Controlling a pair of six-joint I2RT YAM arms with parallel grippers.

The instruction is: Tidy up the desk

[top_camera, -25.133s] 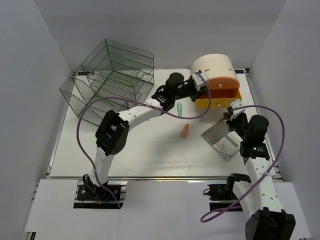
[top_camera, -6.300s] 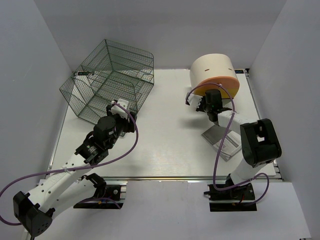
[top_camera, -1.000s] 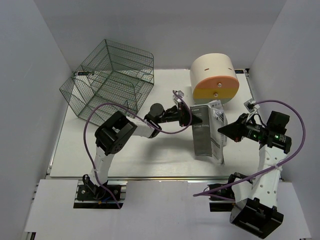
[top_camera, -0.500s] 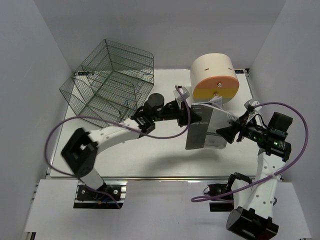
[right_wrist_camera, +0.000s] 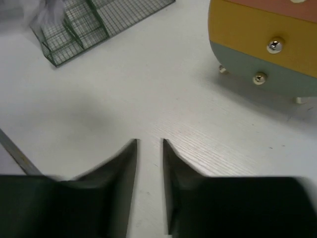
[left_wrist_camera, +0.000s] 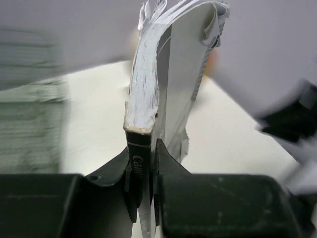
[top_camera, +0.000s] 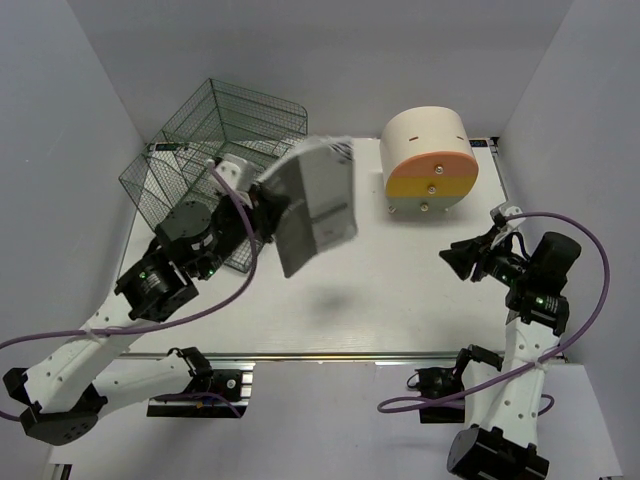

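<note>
White laminate surface fills the bay from the arm bases to the back wall and carries everything noted below.

Change since half a second ago:
- The booklet, then gripped by both arms in front of the drawer box, has gone left. It is now held clear of the surface just beside the wire-mesh cage.
- Left arm: jaws clamped on the spine end of the booklet, pages fanning upward.
- Right arm: it has let go. Its jaws stand a narrow gap apart with nothing between them, above bare surface at the right, well apart from the booklet.

Count: one booklet; one cage; one drawer box with three knobbed fronts, all closed; two arms.
</note>
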